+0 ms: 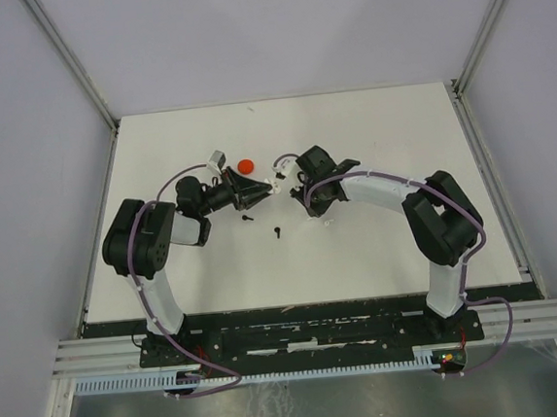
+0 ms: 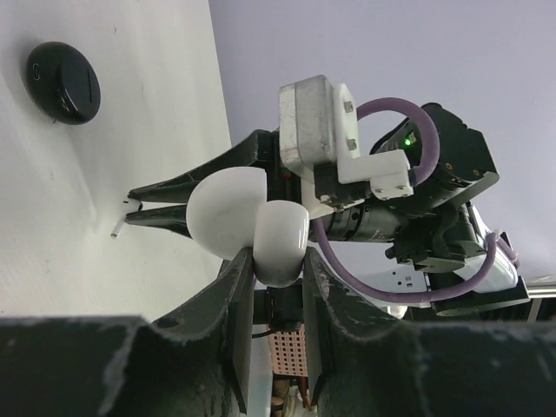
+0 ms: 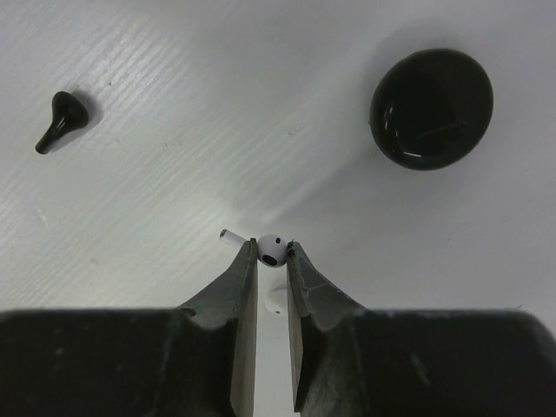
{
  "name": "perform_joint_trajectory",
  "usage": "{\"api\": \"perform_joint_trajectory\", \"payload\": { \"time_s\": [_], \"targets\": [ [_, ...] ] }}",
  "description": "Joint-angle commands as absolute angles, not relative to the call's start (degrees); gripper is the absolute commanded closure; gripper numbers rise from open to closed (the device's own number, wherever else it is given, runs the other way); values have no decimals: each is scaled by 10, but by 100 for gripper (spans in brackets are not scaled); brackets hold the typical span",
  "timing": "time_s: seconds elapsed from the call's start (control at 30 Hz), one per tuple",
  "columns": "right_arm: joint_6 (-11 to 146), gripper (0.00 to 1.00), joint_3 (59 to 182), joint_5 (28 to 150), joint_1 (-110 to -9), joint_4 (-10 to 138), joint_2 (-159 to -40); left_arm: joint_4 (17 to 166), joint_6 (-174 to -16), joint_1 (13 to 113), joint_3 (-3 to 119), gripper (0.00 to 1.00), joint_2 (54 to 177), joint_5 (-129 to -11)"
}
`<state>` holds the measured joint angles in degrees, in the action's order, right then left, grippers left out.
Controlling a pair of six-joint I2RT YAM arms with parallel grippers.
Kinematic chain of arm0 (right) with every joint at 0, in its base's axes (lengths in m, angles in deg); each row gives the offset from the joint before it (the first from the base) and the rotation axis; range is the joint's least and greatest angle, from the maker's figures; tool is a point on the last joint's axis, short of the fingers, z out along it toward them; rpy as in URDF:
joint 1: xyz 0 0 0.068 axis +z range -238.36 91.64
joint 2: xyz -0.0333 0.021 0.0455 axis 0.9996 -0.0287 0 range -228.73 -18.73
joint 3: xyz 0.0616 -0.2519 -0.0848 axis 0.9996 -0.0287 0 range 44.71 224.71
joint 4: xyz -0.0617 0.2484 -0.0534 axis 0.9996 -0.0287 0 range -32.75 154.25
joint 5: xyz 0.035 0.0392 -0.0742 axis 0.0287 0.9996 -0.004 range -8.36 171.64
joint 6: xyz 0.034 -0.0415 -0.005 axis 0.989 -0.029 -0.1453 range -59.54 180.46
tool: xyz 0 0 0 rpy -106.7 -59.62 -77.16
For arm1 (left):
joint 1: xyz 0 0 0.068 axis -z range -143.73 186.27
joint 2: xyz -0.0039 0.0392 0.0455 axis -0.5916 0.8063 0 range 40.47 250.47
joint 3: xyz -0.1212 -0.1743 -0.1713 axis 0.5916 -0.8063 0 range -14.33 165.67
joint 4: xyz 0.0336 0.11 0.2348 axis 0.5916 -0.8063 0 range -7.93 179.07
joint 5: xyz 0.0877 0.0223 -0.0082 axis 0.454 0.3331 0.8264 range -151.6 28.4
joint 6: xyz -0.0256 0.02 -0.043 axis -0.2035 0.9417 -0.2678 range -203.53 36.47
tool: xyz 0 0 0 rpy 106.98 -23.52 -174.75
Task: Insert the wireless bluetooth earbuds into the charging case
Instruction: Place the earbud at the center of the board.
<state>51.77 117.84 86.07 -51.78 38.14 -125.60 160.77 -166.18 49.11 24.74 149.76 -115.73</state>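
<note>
Right claw [image 3: 272, 261] is pinching a white earbud [image 3: 270, 247], stem crosswise, just beside the charging case [image 2: 282, 230] the left claw [image 2: 278, 265] is gripping.

The charging case [image 2: 234, 213] sits in the left pincer [image 2: 278, 265]; just right of it, an earbud [image 3: 271, 248] sits in the right pincer [image 3: 271, 256]. On the bench [image 1: 382, 160], a disc [image 1: 246, 164] lies behind the case, two loose earbuds [image 1: 248, 216] [image 1: 277, 232] before it.

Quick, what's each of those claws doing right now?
Left gripper: closed on the white rounded plastic charging case.
Right gripper: closed on a tiny white stemmed plastic earbud.
</note>
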Motion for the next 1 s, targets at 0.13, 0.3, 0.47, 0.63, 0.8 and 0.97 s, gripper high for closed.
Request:
{"api": "perform_joint_trajectory", "payload": {
  "time_s": [0.13,0.3,0.47,0.63,0.8,0.97],
  "targets": [
    [466,92,1244,920,-528,388,-1294,1634,-1664,474,234,83,1461,-1171],
    [464,76,1255,938,-541,380,-1312,1634,-1663,468,232,83,1462,-1173],
    [465,69,1267,951,-548,376,-1325,1635,-1663,467,231,83,1464,-1173],
    [465,61,1282,962,-553,364,-1336,1636,-1665,465,231,83,1465,-1174],
    [536,46,1259,964,-556,408,-1299,1637,-1666,463,232,83,1463,-1173],
    [669,42,1259,870,-557,414,-1265,1639,-1666,461,232,83,1465,-1174]
  ]
}}
